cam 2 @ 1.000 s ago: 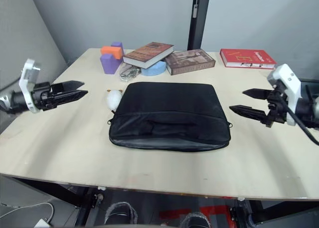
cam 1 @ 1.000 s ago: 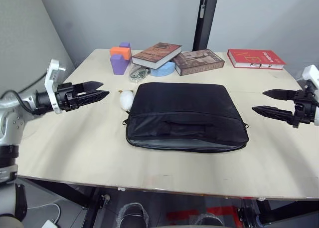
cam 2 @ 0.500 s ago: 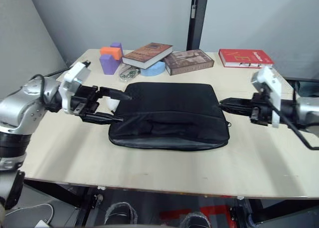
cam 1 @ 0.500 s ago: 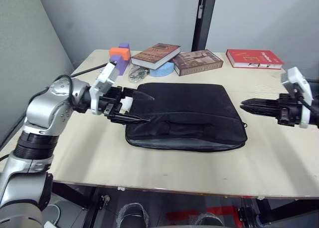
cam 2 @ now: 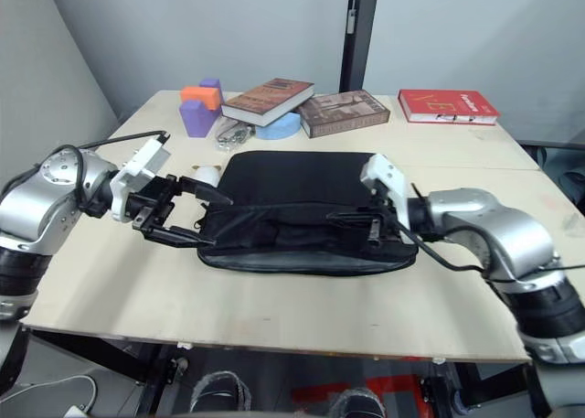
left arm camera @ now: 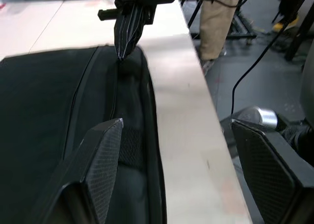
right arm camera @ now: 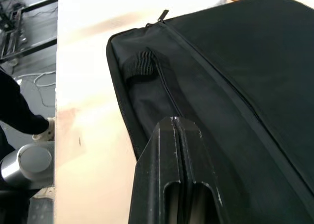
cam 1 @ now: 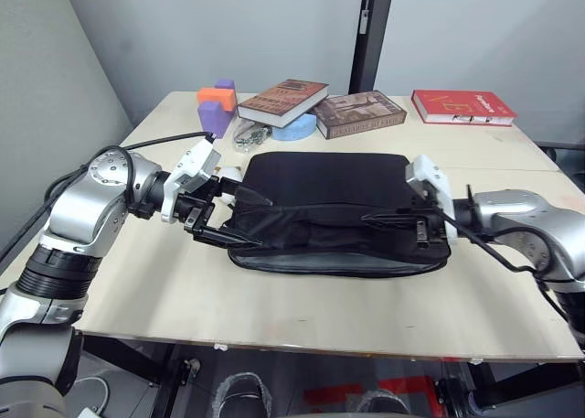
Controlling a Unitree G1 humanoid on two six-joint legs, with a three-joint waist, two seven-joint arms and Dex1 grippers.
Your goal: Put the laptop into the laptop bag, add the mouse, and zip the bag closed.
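Left gripper at centre-left of the left eye frame, jaws spread wide, one finger over the near left corner of the laptop bag, the other low beside its edge; nothing held

Small white rounded object tucked just behind that gripper, touching the bag's left edge; too hidden to say whether mouse or toy

Laptop bag flat in mid-frame on the table, front pocket and strap handle facing the near edge, zip line running along the top panel. Bag looks flat and closed along the visible seam; laptop not to be made out, possibly inside, cannot tell

Upper part of frame: purple and orange blocks, two books over a blue dish, red book at upper right, all well apart from the bag

Right gripper at centre-right, jaws pressed together, tips above the bag's front panel near the zip; no slider or fabric visibly between them

Judged step: locating and working the zip, with the left side bracing the corner

To do it well:
- pin the left corner so the soft case does not slide or bunch
- find the slider before pulling; pinch the tab, not the cloth
- draw along the zip line, low and parallel to the seam
- keep the handle strap out of the track
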